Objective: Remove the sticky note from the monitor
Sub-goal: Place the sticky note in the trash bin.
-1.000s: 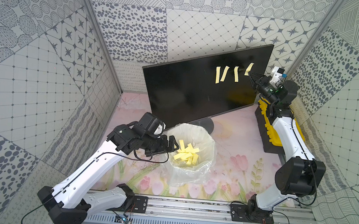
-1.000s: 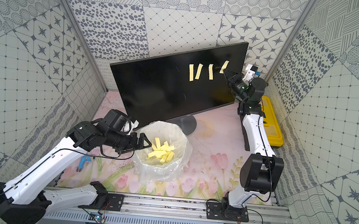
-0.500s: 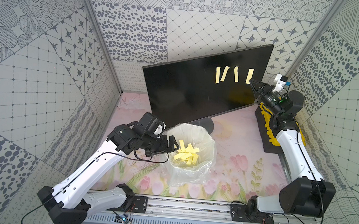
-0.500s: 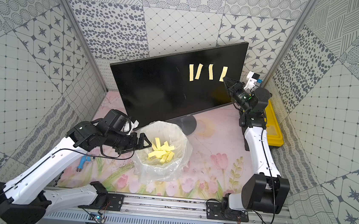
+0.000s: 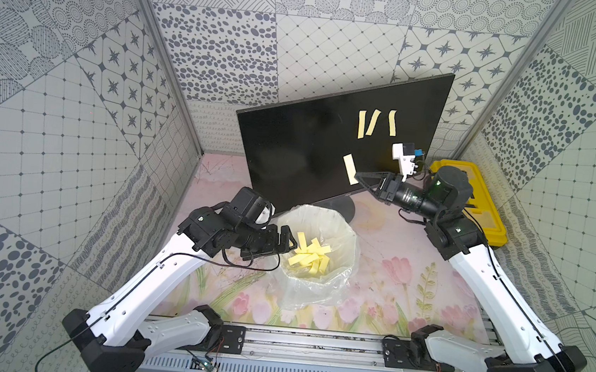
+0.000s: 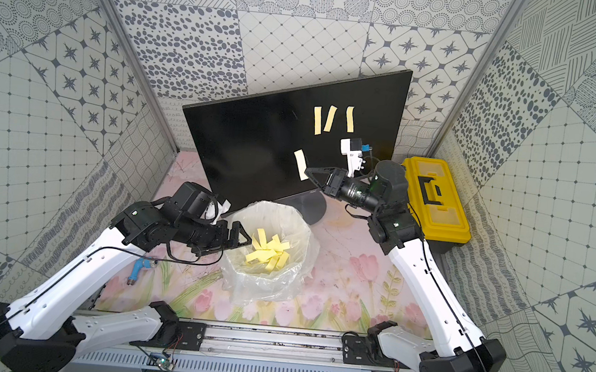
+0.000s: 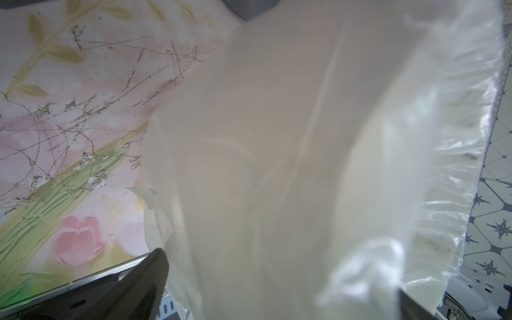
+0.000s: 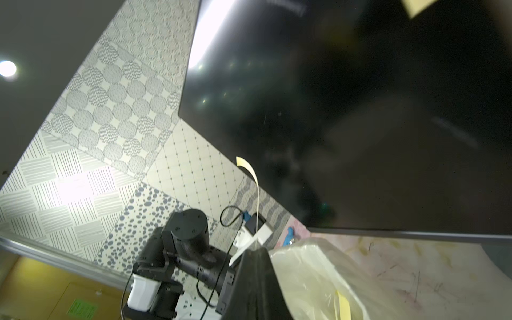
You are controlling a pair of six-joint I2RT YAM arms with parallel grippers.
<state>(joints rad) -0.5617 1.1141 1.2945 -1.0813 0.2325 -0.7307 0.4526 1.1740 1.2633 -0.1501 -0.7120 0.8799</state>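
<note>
Since the thin pale-yellow sticky note (image 5: 349, 168) looked light and limp, the right gripper (image 5: 358, 176) kept its fingers (image 5: 372, 177) pinched on its lower end, in front of the flat black monitor (image 5: 303, 150).

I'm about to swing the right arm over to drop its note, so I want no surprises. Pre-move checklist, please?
1. Sticky note pinched in shut right tool: ok.
2. Note off the monitor, curling free in the right wrist view: ok.
3. Clear bag mouth open upward, yellow strips inside: ok.
4. Left tool at the bag's rim, on the side away from the right arm: ok.
5. Monitor cleared: not ok, three notes stuck high on the screen.
</note>
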